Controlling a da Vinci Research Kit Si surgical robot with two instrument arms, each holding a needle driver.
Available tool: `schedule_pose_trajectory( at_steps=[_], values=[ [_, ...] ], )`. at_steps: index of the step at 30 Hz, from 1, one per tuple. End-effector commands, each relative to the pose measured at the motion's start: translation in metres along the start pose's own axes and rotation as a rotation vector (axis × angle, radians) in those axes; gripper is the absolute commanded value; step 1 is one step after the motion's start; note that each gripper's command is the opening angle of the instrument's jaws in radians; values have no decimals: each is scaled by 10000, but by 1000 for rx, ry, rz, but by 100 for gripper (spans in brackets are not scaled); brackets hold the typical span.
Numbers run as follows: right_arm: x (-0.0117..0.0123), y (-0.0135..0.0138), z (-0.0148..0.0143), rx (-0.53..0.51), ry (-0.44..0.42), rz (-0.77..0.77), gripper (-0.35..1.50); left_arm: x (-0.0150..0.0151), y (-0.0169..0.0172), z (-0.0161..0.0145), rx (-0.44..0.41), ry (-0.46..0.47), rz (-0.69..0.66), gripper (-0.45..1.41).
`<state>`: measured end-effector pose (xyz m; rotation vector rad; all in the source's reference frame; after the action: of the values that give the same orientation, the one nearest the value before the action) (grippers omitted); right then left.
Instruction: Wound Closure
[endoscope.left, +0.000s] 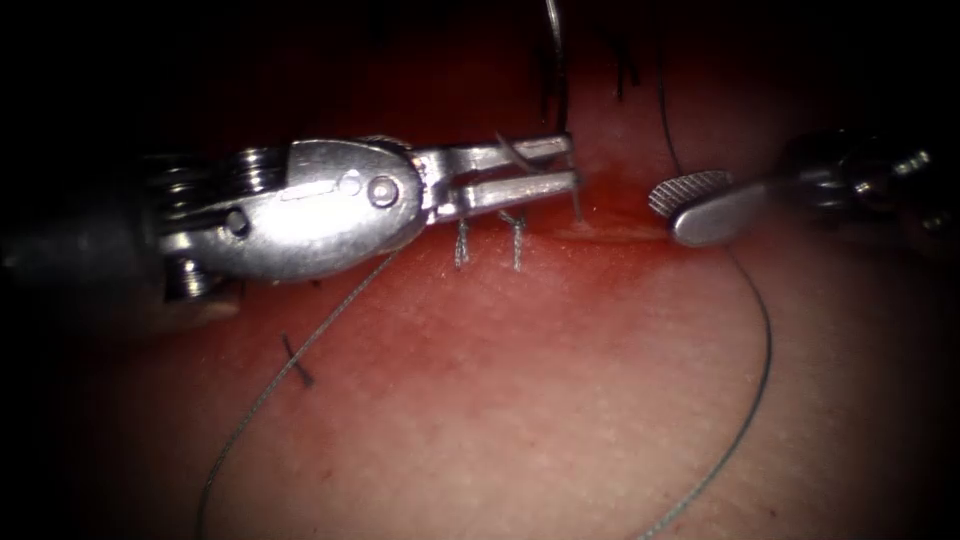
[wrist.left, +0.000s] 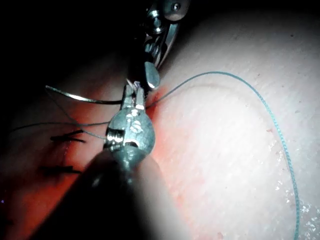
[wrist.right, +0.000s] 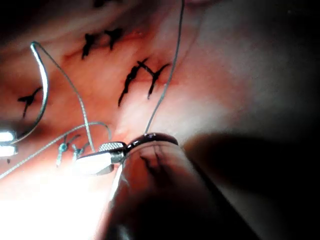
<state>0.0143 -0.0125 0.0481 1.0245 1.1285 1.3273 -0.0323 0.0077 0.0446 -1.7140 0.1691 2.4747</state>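
The left arm's tool (endoscope.left: 545, 165) is reaching in from nine o'clock in the endoscope view, its jaws closed down on the curved needle (endoscope.left: 558, 70) near its pointed end, at about the twelve o'clock part of the frame. The needle is arching up from the jaws, clear of the tissue (endoscope.left: 520, 400); in the right wrist view its curve (wrist.right: 42, 85) is sweeping up to the rear end, where the thread is attached. The right arm's tool (endoscope.left: 690, 205) is sitting at three o'clock, just right of the cut (endoscope.left: 610, 232), jaws parted with the ridged face showing, gripping nothing as far as the dim view allows. Thread (endoscope.left: 765, 350) is looping widely toward five o'clock, another strand running toward seven. Two short thread ends (endoscope.left: 490, 243) are standing just below the left jaws. Red fluid (endoscope.left: 600, 270) is staining the tissue around the cut.
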Motion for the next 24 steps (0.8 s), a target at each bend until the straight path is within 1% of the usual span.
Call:
schedule_pose_trajectory(
  at_steps=[1, 4, 6, 9, 12, 17, 20, 24],
  values=[
    [6, 0, 13, -6, 14, 13, 98, -5, 2, 11, 12, -12, 7, -45],
    [8, -1, 17, -23, 36, 46, 110, -17, 20, 21, 30, -36, 31, -45],
    [10, 0, 19, -36, 49, 84, 113, -25, 30, 28, 37, -53, 55, -45],
    [10, 0, 22, -57, 56, 121, 113, -34, 42, 36, 47, -89, 92, -45],
    [10, -1, 25, -87, 46, 121, 113, -41, 50, 43, 63, -129, 122, -45],
    [7, -1, 34, -181, 73, 130, 115, -44, 57, 54, 86, -184, 167, -45],
    [7, -2, 39, -244, 89, 84, 115, -43, 59, 57, 99, -207, 180, -45],
    [7, -1, 42, -275, 118, 58, 116, -42, 62, 58, 98, -206, 185, -45]
  ],
)
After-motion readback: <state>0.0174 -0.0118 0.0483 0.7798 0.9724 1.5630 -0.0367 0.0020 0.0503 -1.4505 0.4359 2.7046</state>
